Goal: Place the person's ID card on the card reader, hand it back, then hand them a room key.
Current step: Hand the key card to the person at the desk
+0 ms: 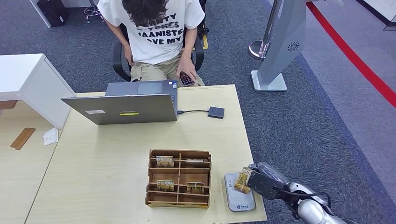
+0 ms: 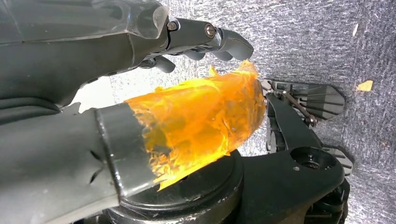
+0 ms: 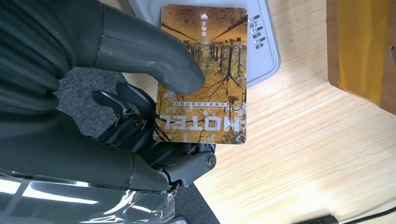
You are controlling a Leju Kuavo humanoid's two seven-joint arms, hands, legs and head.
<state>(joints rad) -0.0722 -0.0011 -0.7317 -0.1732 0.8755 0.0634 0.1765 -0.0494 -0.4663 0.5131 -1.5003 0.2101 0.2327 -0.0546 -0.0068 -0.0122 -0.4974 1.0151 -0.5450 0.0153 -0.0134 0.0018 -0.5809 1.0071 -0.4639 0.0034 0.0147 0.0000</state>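
- Because the card is thin, flat and glossy, I judge the hotel key card point(image 3: 203, 74) to be very light, stiff enough to keep its plane, and slippery on its printed faces; it looks likely to slide or swivel if it is pinched only lightly.
- In the right wrist view the right hand point(image 3: 116, 98) pinches this card, the thick grey thumb point(image 3: 154, 56) pressing on its printed face while darker fingers back it from behind; the hold sits along one long edge, so most of the card juts free.
- In the head view that hand point(image 1: 264, 183) sits in the lower right of the frame, holding the card just at the right edge of the grey card reader point(image 1: 237, 196), which lies flat on the worktop point(image 1: 107, 158).
- To the left of the reader stands the wooden compartment box point(image 1: 179, 178), with more cards upright in its slots.
- A sound hold, in my judgement, stays on the edge margin, leaving the far end free for the person point(image 1: 154, 32) in the upper middle of the frame to take.
- The left hand point(image 2: 140, 93) hangs over the grey carpet, its thumb wrapped in orange tape point(image 2: 201, 121); its fingers hold nothing, though whether they are spread or curled I cannot tell.
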